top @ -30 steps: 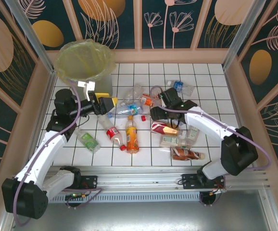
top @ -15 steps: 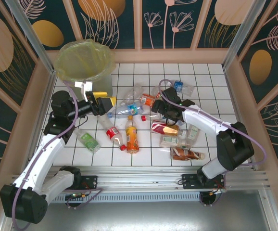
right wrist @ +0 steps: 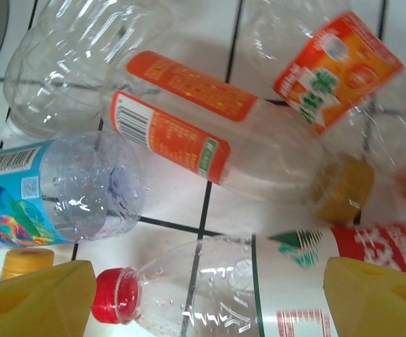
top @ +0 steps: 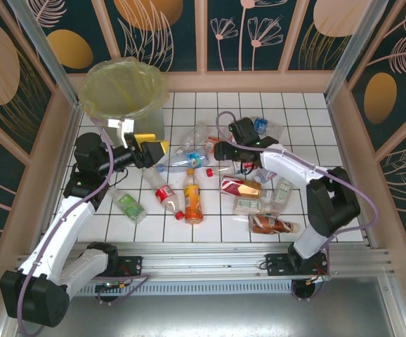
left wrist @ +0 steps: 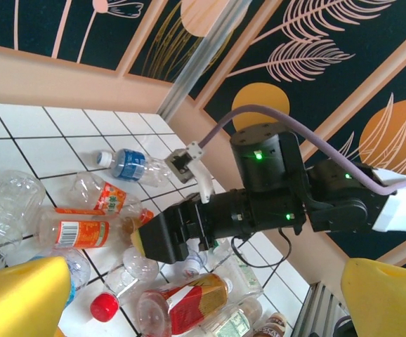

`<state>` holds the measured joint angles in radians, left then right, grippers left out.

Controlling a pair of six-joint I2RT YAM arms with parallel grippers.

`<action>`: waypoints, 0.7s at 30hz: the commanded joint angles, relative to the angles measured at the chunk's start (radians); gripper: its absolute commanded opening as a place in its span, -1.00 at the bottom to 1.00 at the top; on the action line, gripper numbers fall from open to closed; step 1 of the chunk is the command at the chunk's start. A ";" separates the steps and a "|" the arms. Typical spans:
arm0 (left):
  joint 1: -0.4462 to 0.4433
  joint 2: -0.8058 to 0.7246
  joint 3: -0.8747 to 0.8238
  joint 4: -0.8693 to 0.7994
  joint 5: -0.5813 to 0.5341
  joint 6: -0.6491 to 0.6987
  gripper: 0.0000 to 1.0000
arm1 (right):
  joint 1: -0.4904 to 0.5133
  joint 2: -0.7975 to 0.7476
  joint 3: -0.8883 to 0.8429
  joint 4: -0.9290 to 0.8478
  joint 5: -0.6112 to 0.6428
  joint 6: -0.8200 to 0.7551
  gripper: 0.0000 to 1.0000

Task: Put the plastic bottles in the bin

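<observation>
The plastic bottles [top: 192, 200] lay strewn across the middle of the tiled counter [top: 210, 228], none of them in the bin [top: 122, 91], which stood in the counter's far left corner. In the right wrist view an orange-labelled bottle [right wrist: 189, 137] lay slantwise, a blue-labelled bottle [right wrist: 55, 186] just beside it and a red-capped bottle [right wrist: 182, 298] nearer the lens. The right end effector [right wrist: 208, 291] hung over this cluster with its yellow fingers spread wide and gripping nothing; the red-capped bottle ran lengthwise along the line between them. The left end effector [top: 150, 146] hung high beside the bin, fully spread and empty.

The step in hand looked like choosing and grasping one bottle. It would go best if the wrist turned so the fingers closed across a bottle's width, not along its length, and came down on the labelled middle, where crushed clear plastic should slip least. The neighbours touched one another, so a centred descent would avoid pinching two. The lift would have to be high enough to clear the bin's tall rim and the left arm waiting beside it
</observation>
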<state>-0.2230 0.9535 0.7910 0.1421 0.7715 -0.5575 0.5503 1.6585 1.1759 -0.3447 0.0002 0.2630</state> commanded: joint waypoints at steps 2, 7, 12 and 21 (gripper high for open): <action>-0.004 -0.005 -0.004 -0.019 -0.015 0.011 0.97 | -0.024 0.086 0.089 -0.064 -0.084 -0.308 0.72; -0.004 -0.004 -0.002 -0.026 -0.016 0.013 0.97 | -0.023 0.153 0.157 -0.072 -0.037 -0.411 0.73; -0.004 0.008 -0.004 -0.022 -0.018 0.019 0.97 | -0.023 0.244 0.227 -0.100 -0.010 -0.474 0.72; -0.004 0.003 -0.006 -0.028 -0.020 0.027 0.97 | -0.022 0.350 0.336 -0.136 0.034 -0.547 0.72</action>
<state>-0.2230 0.9581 0.7910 0.1146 0.7509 -0.5495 0.5308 1.9816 1.4567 -0.4377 0.0097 -0.2321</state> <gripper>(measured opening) 0.986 0.861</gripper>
